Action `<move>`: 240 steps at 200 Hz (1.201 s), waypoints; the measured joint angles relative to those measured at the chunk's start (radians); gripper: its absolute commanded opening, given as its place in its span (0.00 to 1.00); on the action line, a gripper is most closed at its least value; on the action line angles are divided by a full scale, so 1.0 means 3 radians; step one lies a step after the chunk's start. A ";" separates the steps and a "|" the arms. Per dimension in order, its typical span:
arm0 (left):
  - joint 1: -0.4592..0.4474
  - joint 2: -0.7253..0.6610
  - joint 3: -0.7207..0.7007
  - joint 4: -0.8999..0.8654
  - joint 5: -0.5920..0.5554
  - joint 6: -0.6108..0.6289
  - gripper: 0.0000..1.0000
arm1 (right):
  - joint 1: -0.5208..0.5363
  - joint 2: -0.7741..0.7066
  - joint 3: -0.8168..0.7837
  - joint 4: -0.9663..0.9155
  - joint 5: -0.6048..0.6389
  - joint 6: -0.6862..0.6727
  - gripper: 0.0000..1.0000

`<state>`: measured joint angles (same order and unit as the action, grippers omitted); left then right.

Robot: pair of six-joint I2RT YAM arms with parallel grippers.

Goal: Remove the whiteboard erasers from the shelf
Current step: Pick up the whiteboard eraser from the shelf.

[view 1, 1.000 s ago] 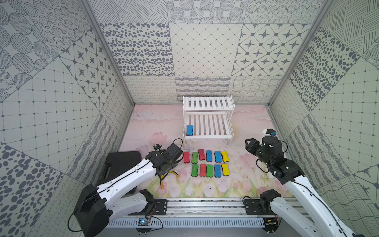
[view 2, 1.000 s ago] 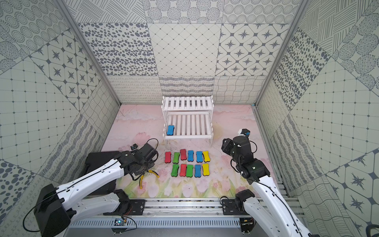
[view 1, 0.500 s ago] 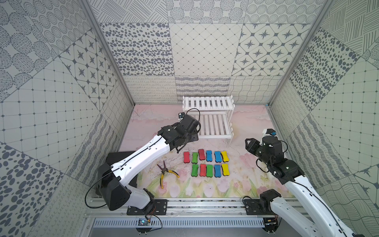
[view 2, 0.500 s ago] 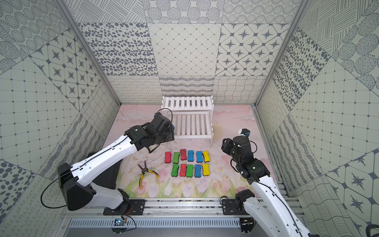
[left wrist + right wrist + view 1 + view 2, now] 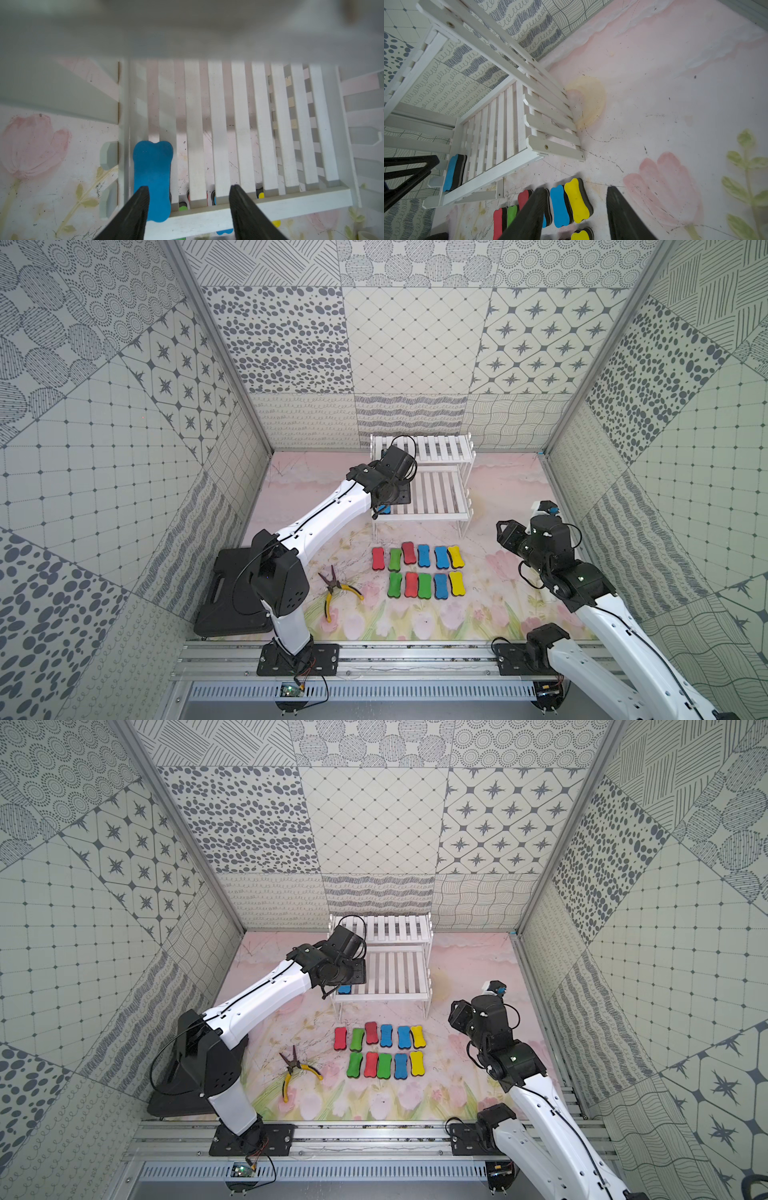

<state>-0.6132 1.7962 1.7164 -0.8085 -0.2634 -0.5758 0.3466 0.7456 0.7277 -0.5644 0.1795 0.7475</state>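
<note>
Found left gripper [image 5: 189,187] with jaws apart and nothing clamped. Located blue whiteboard eraser [image 5: 152,176] right at one fingertip, its near end tucked behind that tip. Placed it off to that side of the gap rather than centred in it. Noted it flat, blue top up, on the end slats of the lower tier of the white slatted shelf [image 5: 218,216], beside the side frame, near end reaching over the front rail. Saw only bare slats between the fingertips and farther along the tier.

Found right gripper [image 5: 575,188] likewise parted and empty, above the floral mat [image 5: 675,104], well apart from the shelf. Noted yellow eraser [image 5: 578,200] on the mat under the gap, close to one finger. Noted second blue eraser [image 5: 559,205] touching it, in full view under the gap.

Farther out, in both top views, counted eleven erasers [image 5: 424,585] [image 5: 384,1065] in two rows on the mat, clear of the shelf front. Logged yellow-handled pliers [image 5: 338,587] near the rows and black case [image 5: 226,593] behind the left arm.
</note>
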 measured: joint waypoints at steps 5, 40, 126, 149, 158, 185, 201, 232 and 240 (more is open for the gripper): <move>0.0003 0.0013 0.0009 -0.0005 -0.0009 0.0009 0.66 | -0.0004 0.0000 0.0000 0.0000 0.0000 0.0000 0.52; 0.0015 0.0036 -0.0001 -0.0008 -0.0095 0.0048 0.68 | -0.0013 0.0000 0.0000 0.0000 -0.0006 0.0000 0.52; 0.0023 0.0001 -0.0215 0.0378 -0.0195 0.0069 0.64 | -0.0046 0.0000 0.0000 0.0000 -0.0025 0.0000 0.52; -0.0018 -0.0076 -0.0294 0.0371 -0.0216 0.0062 0.64 | -0.0058 0.0000 0.0000 -0.0001 -0.0039 0.0000 0.52; -0.0037 -0.0112 -0.0313 0.0346 -0.0229 0.0060 0.64 | -0.0060 0.0000 0.0000 0.0000 -0.0046 0.0000 0.52; -0.0109 -0.0253 -0.0408 0.0268 -0.0296 0.0062 0.64 | -0.0070 -0.0001 0.0000 -0.0001 -0.0050 0.0000 0.52; -0.0141 -0.0318 -0.0481 0.0258 -0.0337 0.0065 0.63 | -0.0072 -0.0003 -0.0001 0.0000 -0.0051 0.0000 0.52; -0.0159 -0.0299 -0.0553 0.0226 -0.0378 0.0066 0.62 | -0.0079 -0.0009 -0.0003 0.0000 -0.0053 0.0000 0.52; -0.0159 -0.0285 -0.0571 0.0225 -0.0387 0.0065 0.61 | -0.0080 -0.0014 -0.0003 0.0000 -0.0055 0.0000 0.52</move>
<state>-0.6609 1.7107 1.5452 -0.7410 -0.3794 -0.5564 0.3225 0.7414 0.7269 -0.5644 0.1631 0.7475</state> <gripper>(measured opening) 0.617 0.520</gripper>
